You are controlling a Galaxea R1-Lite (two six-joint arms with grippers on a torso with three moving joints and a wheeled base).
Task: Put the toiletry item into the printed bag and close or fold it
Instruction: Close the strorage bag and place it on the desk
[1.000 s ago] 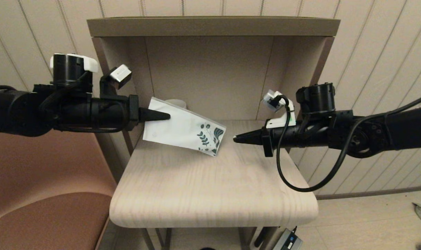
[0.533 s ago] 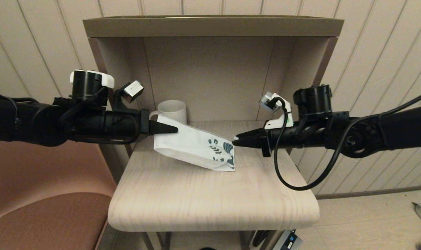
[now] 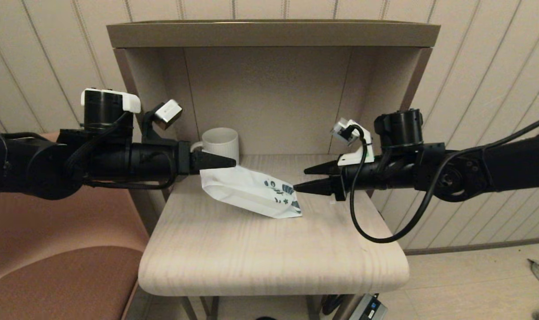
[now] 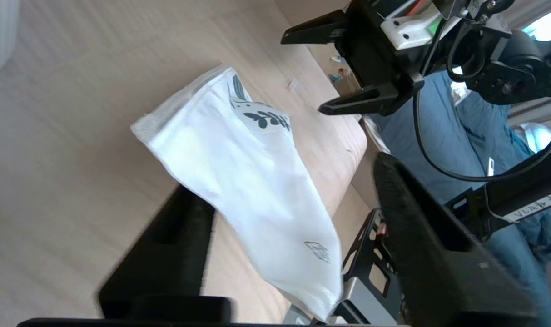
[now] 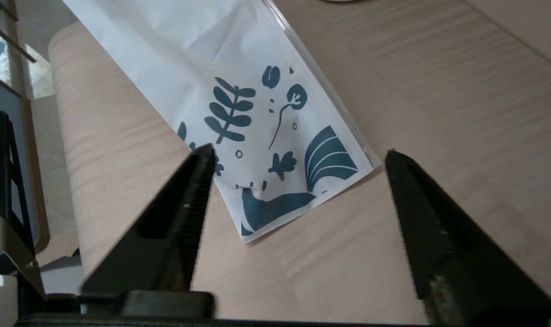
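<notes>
Flanking the printed bag on the desk, my left pincer and right pincer are both released, jaws apart. Closing carelessly could drag it off; the toiletry item isn't visible.

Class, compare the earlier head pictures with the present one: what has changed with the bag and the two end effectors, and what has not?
The printed bag came down from mid-air onto the shelf. The left end effector, clamped on it before, has opened and let go. The right end effector, shut earlier, now stands open at the leaf-printed end. The white mug, mostly hidden at first, shows behind. The shelf is unchanged.
</notes>
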